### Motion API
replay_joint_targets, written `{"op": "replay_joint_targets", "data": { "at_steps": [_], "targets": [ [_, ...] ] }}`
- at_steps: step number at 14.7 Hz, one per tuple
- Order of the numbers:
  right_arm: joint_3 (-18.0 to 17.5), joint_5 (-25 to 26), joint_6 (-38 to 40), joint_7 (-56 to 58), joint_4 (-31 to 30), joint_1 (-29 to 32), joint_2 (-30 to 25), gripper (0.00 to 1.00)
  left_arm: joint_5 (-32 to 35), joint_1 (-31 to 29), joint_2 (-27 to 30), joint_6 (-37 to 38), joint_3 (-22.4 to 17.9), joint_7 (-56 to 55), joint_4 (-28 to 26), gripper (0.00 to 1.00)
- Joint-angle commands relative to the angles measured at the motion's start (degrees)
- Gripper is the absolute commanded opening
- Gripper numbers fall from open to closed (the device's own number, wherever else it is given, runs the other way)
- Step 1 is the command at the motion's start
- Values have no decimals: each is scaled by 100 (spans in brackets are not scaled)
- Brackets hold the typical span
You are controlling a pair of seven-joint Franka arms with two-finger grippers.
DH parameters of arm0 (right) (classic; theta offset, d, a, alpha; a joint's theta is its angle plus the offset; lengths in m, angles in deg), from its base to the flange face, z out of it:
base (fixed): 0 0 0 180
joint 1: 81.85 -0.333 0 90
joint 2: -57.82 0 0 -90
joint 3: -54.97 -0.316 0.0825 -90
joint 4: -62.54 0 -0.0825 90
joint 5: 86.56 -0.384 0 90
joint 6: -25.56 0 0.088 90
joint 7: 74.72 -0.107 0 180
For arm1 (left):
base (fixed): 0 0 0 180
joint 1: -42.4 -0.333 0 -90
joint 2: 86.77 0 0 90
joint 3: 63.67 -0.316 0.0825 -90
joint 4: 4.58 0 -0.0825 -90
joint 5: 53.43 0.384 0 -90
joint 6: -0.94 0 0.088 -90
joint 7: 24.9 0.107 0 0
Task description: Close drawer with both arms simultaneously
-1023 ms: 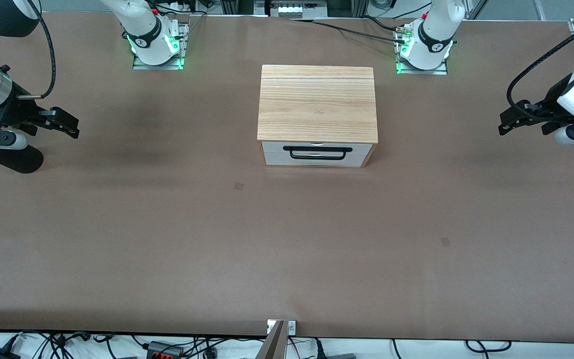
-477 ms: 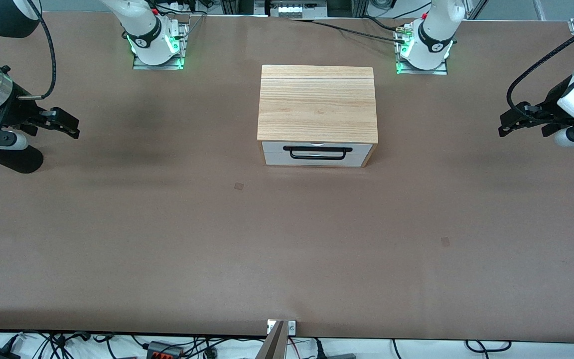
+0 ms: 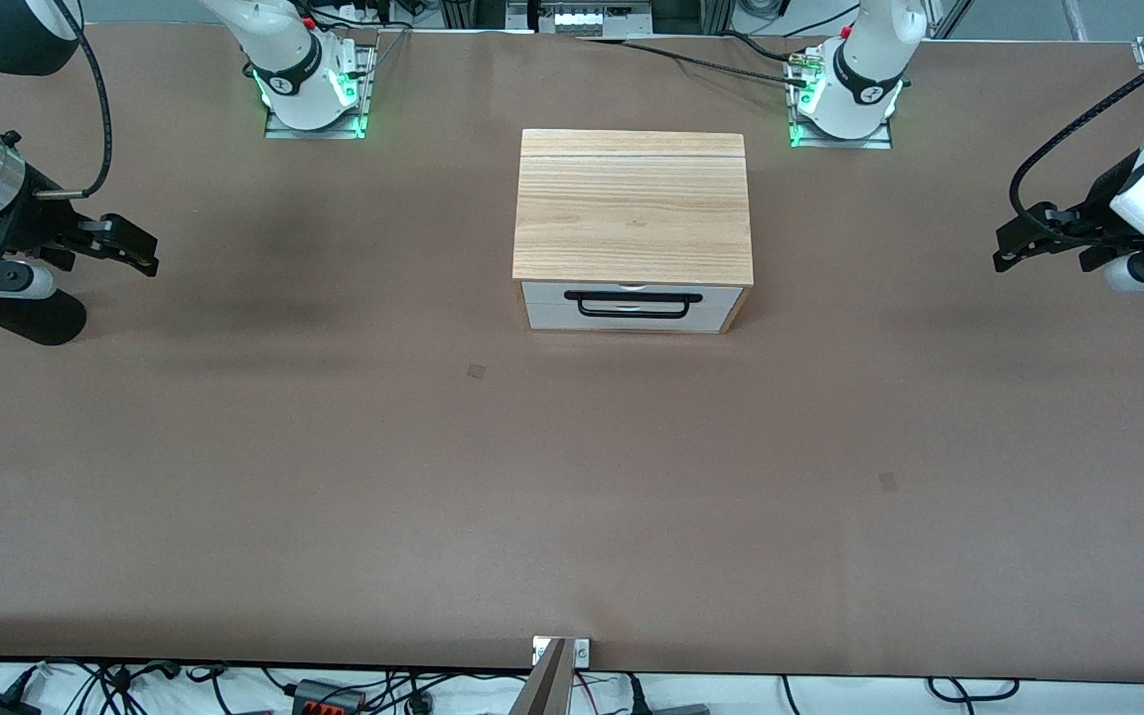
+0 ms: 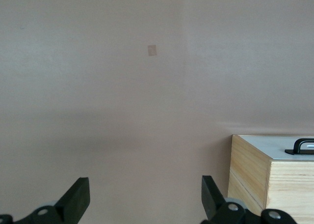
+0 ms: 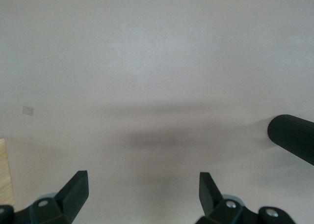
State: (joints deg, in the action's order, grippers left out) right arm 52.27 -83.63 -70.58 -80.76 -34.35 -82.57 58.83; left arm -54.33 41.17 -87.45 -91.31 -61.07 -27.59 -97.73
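Left gripper (image 4: 142, 197) fingers (image 4: 78, 194) spread over table (image 4: 98, 111), drawer (image 4: 279, 148) front with handle (image 4: 304, 145)

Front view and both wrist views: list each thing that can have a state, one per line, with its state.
drawer: shut, front panel flush with the wooden box.
handle: untouched.
left gripper: open, holding nothing, over the table at the left arm's end.
right gripper: open, holding nothing, over the table at the right arm's end.

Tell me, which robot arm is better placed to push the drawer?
Left, slightly. The left hand hangs open over its table end, a bit closer to the drawer than the open right hand, and its wrist view shows the handle. The drawer already looks shut, though.
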Motion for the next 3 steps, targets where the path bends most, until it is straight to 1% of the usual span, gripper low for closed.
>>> {"op": "replay_joint_targets", "data": {
  "at_steps": [1, 3],
  "targets": [
    [-108, 85, -28, -54, -50, 107, -39, 100, -33, -27, -91, 146, 4, 138, 193, 100],
    [-108, 85, -28, -63, -50, 116, -39, 100, -33, -27, -91, 146, 4, 129, 193, 100]
  ]
}}
